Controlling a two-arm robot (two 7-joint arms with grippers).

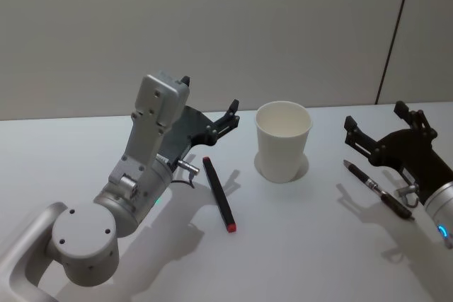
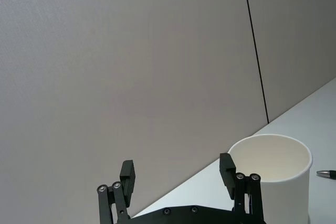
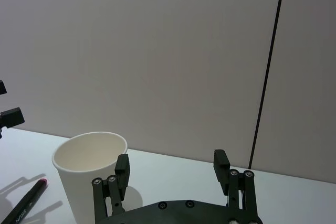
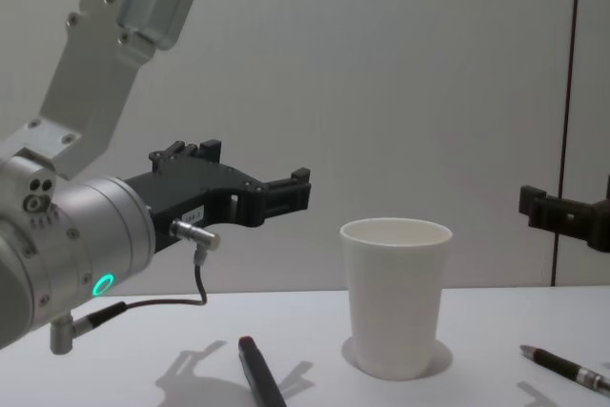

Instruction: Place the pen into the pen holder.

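Head view is showing the pen holder (image 1: 283, 141), a white paper cup, standing upright and mouth-up on the white table (image 1: 304, 252), near the middle of the scene. A black pen with a red end (image 1: 219, 194) is lying flat on the table to the cup's left, apart from it, with the red end pointing toward the robot. A dark pen with a metal tip (image 1: 377, 189) is lying flat to the cup's right, also apart from it. The left gripper (image 1: 209, 95) is hovering above the table just beyond the red-ended pen, its fingers spread wide and holding nothing, aimed toward the cup. The right gripper (image 1: 376, 116) is hanging over the metal-tipped pen, likewise spread and gripping nothing. From the chest camera, the left gripper (image 4: 253, 173) is sitting higher than the cup's (image 4: 396, 297) rim, and both pens (image 4: 257, 369) (image 4: 567, 369) are resting on the tabletop at either side of the cup.
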